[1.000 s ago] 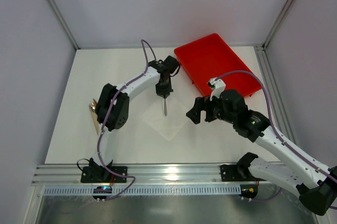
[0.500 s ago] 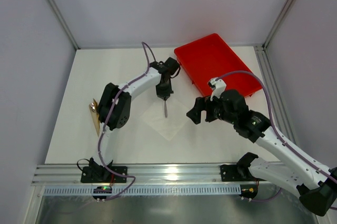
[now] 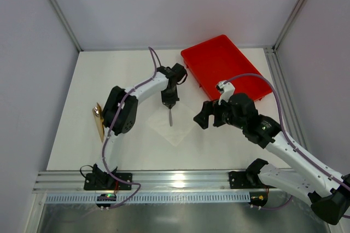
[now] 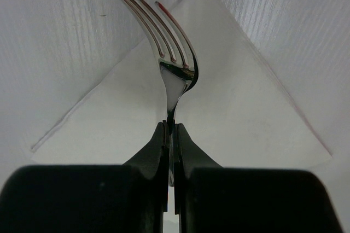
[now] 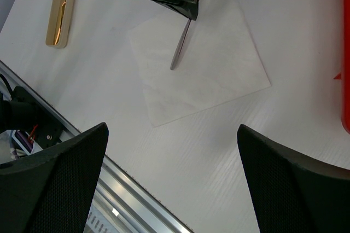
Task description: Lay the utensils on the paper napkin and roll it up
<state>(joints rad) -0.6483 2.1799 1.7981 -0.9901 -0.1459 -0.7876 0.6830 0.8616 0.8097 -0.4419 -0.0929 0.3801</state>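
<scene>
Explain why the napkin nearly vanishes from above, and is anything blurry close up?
Top external: the paper napkin blends into the white table, only faint edges showing. Left wrist: the fork is sharp, with glare on its neck; the left end effector holding it reads as featureless black.

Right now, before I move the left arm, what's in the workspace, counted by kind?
Utensils: 2 (shiny silver metal fork in the left pincer; gold-handled piece lying in a narrow tan tray)
Thin white paper napkin: 1
Red plastic rectangular tray: 1
Narrow tan tray: 1
Total: 5
</scene>
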